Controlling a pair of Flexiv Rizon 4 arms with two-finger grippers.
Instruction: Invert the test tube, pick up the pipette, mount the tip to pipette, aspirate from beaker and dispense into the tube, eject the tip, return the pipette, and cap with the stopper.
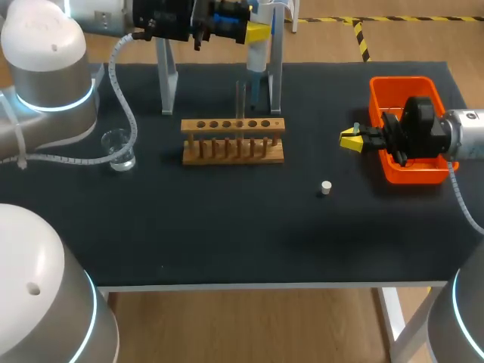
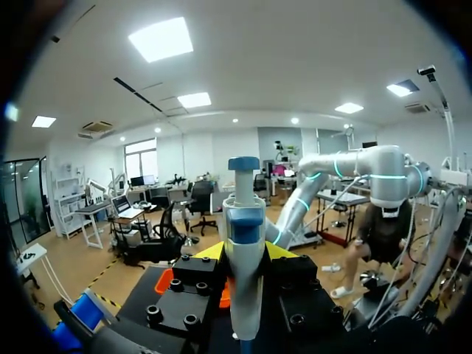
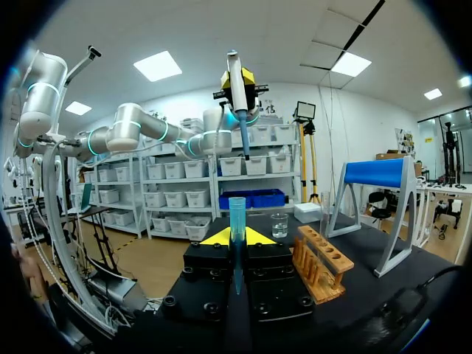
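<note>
Left arm (image 1: pixel 45 68): enters from the left and extends along the table's far edge.
Left gripper (image 1: pixel 257 32): raised, fingers clamped on the pipette (image 2: pixel 243 214).
Right arm (image 1: pixel 469 132): enters from the right, wrist level.
Right gripper (image 1: pixel 352 139): apparently pinching the pipette tip (image 3: pixel 236 214).

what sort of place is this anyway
Most likely a robotics lab staged as a chemistry bench: a black table carries a wooden test tube rack and a glass beaker, the left pincer holds a pipette, and the right pincer holds a blue pipette tip.
</note>
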